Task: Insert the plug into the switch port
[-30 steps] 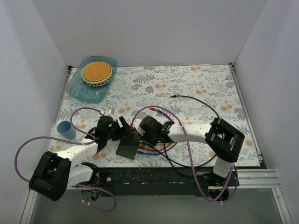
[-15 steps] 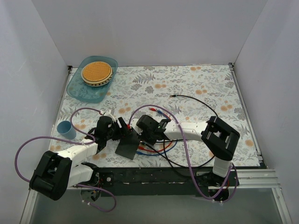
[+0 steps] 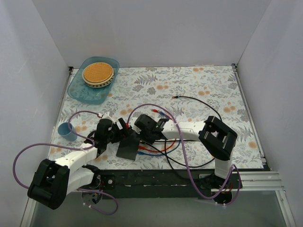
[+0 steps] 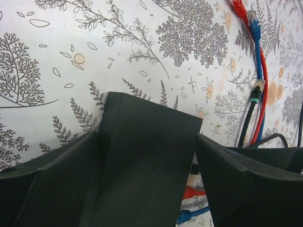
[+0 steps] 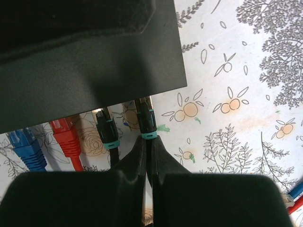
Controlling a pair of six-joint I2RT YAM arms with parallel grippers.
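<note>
The switch (image 3: 128,147) is a flat black box, tilted with its near edge on the mat. My left gripper (image 4: 147,142) straddles its far end (image 4: 147,156). The left finger (image 4: 57,179) lies against the box. A gap shows beside the right finger (image 4: 246,184), so the jaws stand open. My right gripper (image 5: 146,140) is shut on a black cable just behind the plug (image 5: 145,117), which has a teal collar. The plug's tip sits at the switch's port edge (image 5: 90,56); how deep it goes is hidden. Seen from above, the right gripper (image 3: 142,126) is close against the switch.
A second black plug (image 5: 105,128), a red one (image 5: 66,137) and a blue one (image 5: 26,146) sit along the same edge. Red and blue cables (image 3: 158,149) trail right. A blue cup (image 3: 66,131) stands left, a blue tray (image 3: 75,90) with a woven dish back left.
The right arm has pushed left, bringing its gripper and plug up to the switch. The left jaws closed a little, then widened again. The switch has shifted slightly left.
</note>
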